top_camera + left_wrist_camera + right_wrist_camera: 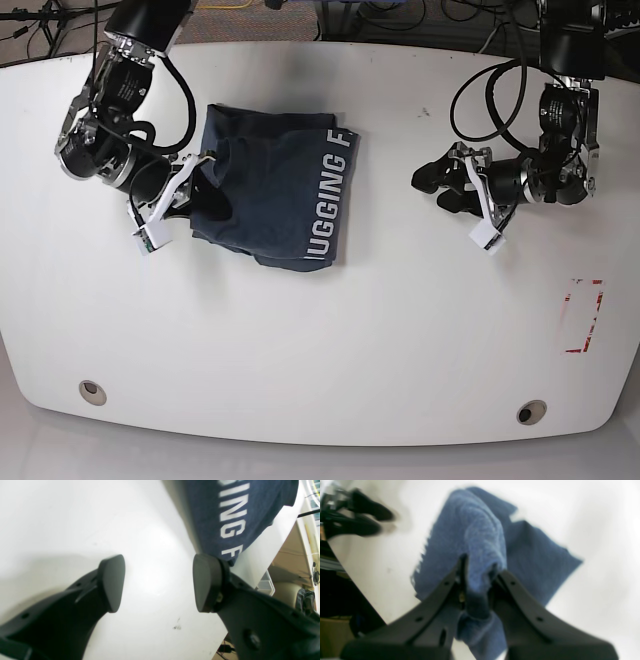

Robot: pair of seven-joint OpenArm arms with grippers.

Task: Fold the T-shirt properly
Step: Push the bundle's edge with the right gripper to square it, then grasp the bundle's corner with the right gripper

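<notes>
The T-shirt [280, 195] lies on the white desk [320, 330], toward 11 o'clock from the middle of the desk in the base view. It is dark blue and bunched up into a rough square. White letters [335, 200] run along its edge at 3 o'clock.

The right gripper [200, 185] is at the shirt's 9 o'clock edge. Its jaws are squeezed together on a fold of the shirt [477, 580]. In the right wrist view, the blue cloth sticks up between the 2 black fingers [450, 585], and the rest of the shirt spreads out on the desk behind. That view is blurry.

The left gripper [432, 187] is well apart from the shirt, out at 3 o'clock from it. Its jaws stand wide apart and hold nothing. In the left wrist view, the 2 black pads [112, 582] have bare white desk between them. The corner of the shirt with the white letters [232, 517] shows at 1 o'clock in that view, just behind 1 pad.

A red rectangle mark [584, 315] sits on the desk near its 3 o'clock edge. 2 small round holes [92, 391] are near the 6 o'clock edge.
</notes>
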